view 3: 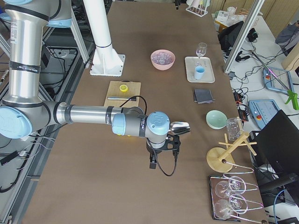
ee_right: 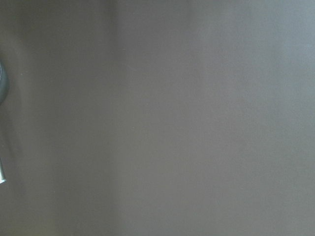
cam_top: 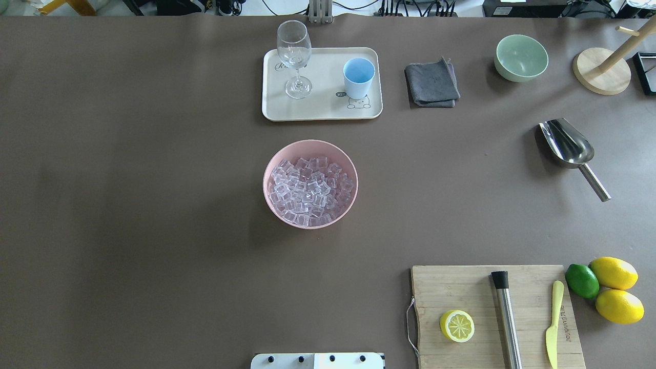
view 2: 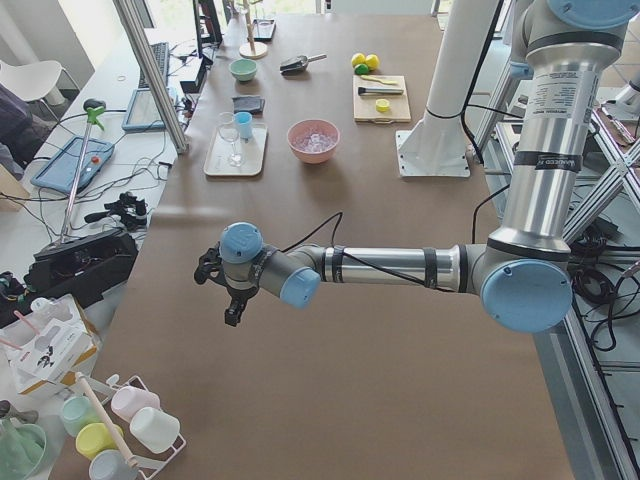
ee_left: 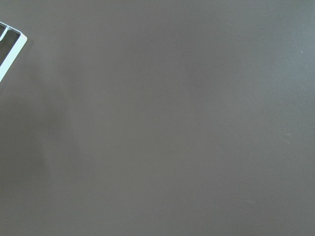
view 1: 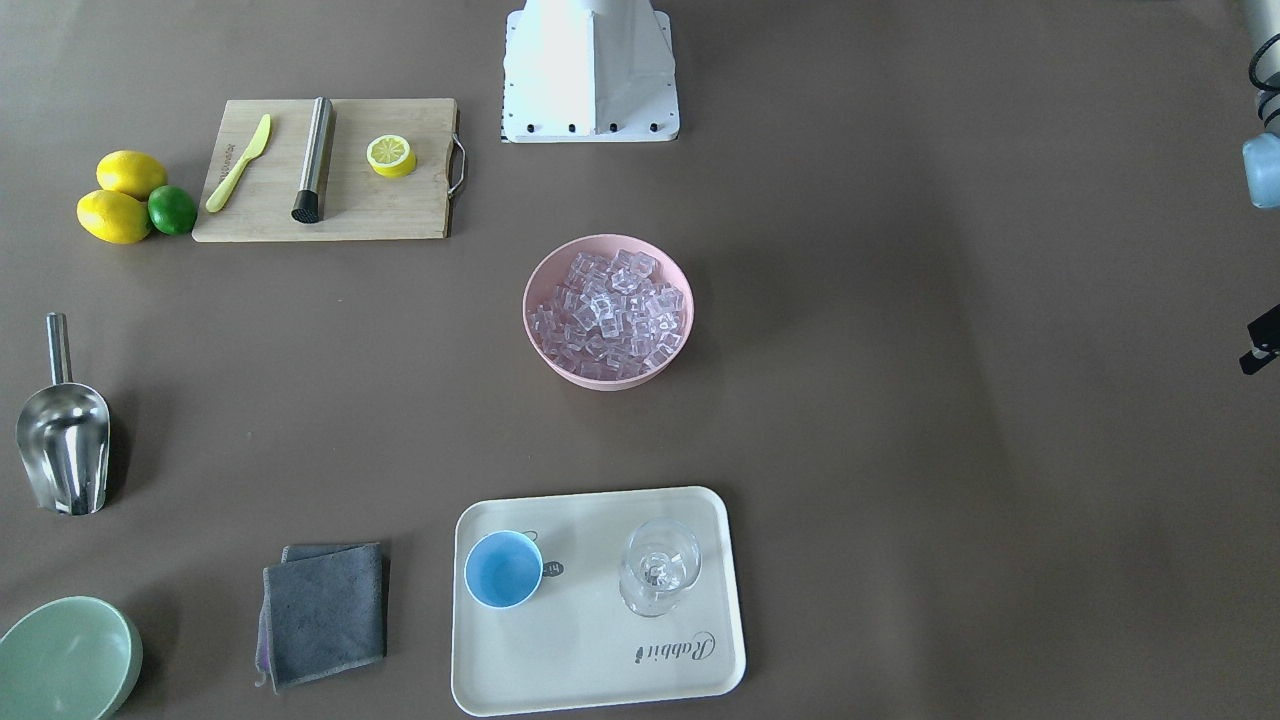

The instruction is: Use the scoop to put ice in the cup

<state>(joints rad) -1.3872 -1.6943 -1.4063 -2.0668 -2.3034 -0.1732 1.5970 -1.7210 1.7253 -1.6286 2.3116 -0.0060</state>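
Note:
The ice fills a pink bowl at mid-table; it also shows in the overhead view. The light-blue cup stands upright on a cream tray, beside a wine glass. The steel scoop lies on the table, apart from the bowl, on my right side. My left gripper hovers over bare table far from the bowl. My right gripper hovers near the scoop. Both are open.
A cutting board holds a steel muddler, a lemon half and a yellow knife. Lemons and a lime lie beside it. A grey cloth, green bowl and wooden stand sit at the far right.

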